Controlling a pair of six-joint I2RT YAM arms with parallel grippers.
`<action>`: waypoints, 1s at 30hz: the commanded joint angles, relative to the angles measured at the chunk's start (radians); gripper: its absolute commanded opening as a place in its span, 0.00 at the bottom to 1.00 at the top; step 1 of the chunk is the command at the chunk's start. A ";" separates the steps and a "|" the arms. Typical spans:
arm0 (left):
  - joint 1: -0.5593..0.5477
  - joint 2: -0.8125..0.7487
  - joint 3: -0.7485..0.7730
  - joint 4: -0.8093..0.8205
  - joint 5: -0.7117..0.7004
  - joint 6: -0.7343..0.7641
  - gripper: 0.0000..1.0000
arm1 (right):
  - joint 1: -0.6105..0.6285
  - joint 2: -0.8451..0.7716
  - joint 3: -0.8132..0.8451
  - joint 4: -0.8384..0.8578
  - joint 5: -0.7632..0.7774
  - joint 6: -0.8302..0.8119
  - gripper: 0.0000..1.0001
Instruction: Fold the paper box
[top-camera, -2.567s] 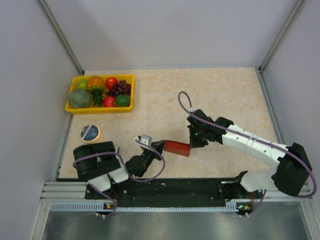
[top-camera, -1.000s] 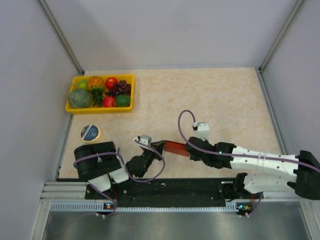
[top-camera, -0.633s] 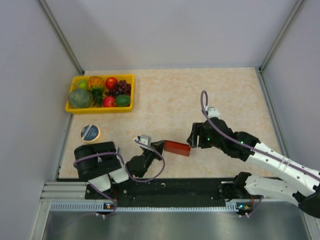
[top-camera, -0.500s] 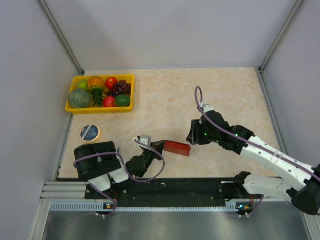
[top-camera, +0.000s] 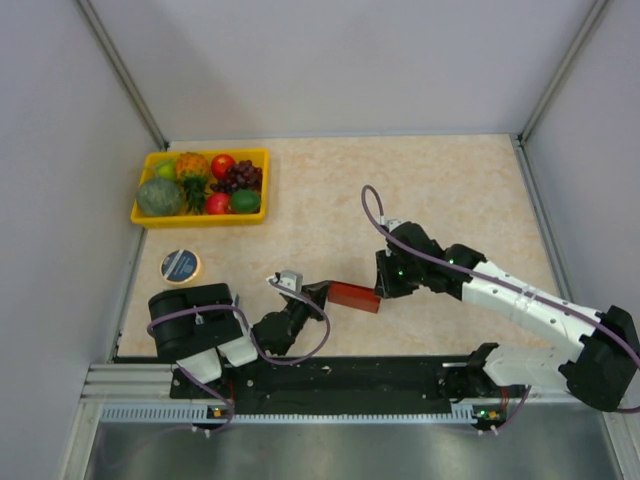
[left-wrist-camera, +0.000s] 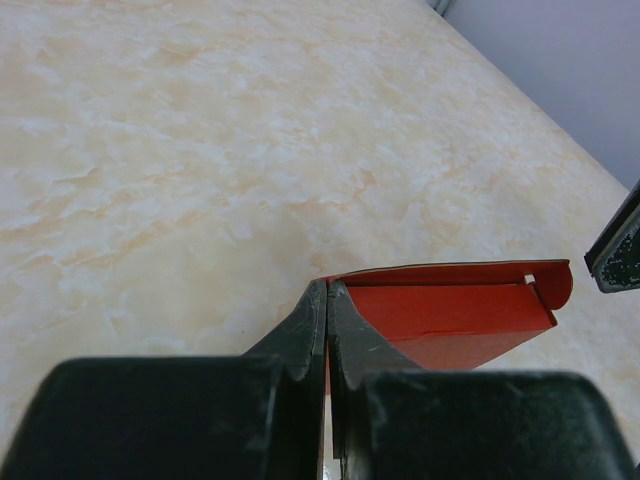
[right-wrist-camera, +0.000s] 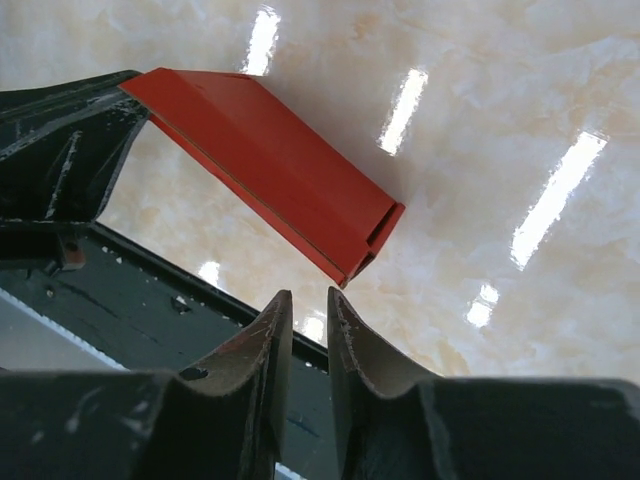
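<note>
The paper box (top-camera: 353, 296) is a flattened bright red sleeve held just above the table, in front of the left arm. My left gripper (top-camera: 318, 292) is shut on its left end; in the left wrist view the fingertips (left-wrist-camera: 327, 290) pinch a red edge, and the box (left-wrist-camera: 450, 310) runs off to the right. My right gripper (top-camera: 383, 289) sits at the box's right end. From the right wrist, its jaws (right-wrist-camera: 308, 295) stand a narrow gap apart with nothing between them, and the open end of the box (right-wrist-camera: 270, 170) lies just past the tips.
A yellow tray (top-camera: 200, 216) of toy fruit stands at the back left. A round blue-topped tin (top-camera: 181, 265) lies near the left wall. The black base rail (top-camera: 340, 375) runs along the near edge, close under the box.
My right arm shifted a little to the right from the box's right end and came back to it. Its jaws widened, then narrowed. The box and left arm stayed put.
</note>
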 joint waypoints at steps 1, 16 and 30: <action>-0.017 0.065 -0.196 0.118 0.047 -0.003 0.00 | -0.007 -0.008 0.010 -0.071 0.067 -0.022 0.21; -0.020 0.062 -0.196 0.118 0.042 -0.006 0.00 | -0.007 0.055 0.045 -0.057 0.070 0.024 0.21; -0.020 0.060 -0.198 0.118 0.039 -0.009 0.00 | -0.007 0.056 0.051 -0.048 0.081 0.027 0.26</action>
